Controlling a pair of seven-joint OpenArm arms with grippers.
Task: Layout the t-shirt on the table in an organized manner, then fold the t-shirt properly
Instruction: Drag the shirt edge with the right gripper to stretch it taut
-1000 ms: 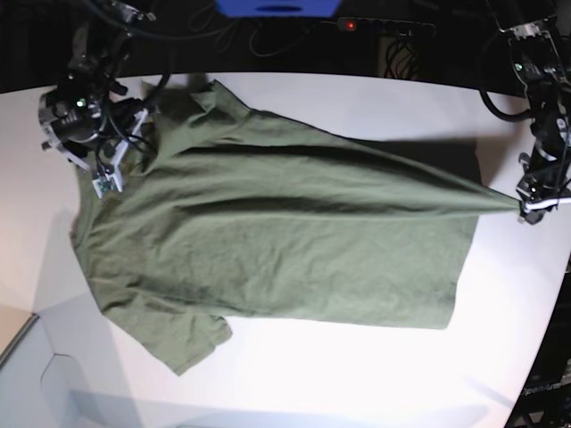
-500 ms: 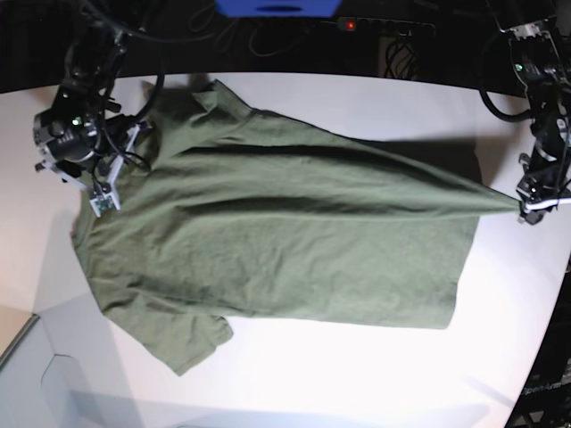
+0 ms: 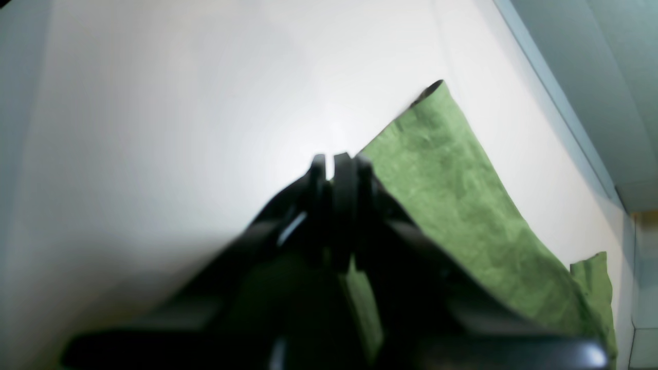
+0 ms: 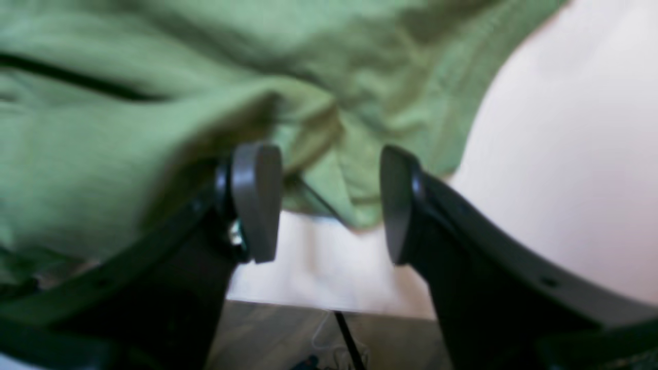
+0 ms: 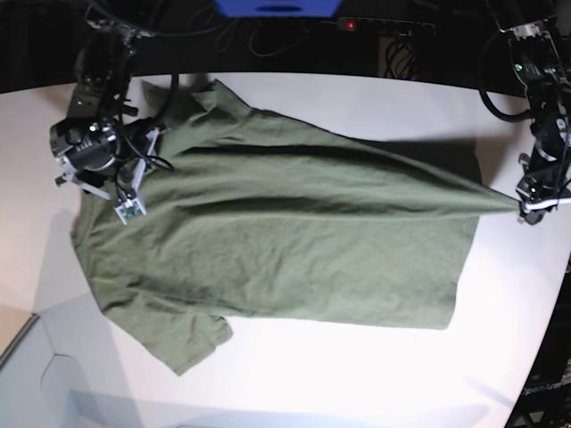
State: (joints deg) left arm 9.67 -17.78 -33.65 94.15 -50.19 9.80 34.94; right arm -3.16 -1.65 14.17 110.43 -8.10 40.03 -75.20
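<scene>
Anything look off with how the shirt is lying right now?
Yes. The left gripper pinches the hem of the t-shirt and tents it into a lifted point over the table, so it isn't flat. The open right gripper holds nothing.

No words, numbers or signs are showing anywhere that can be read. The green t-shirt (image 5: 285, 232) is lying plain, with no print on it. The white table (image 5: 357, 374) is showing no writing either. The blue thing (image 5: 278, 7) at the top edge is showing no letters.
</scene>
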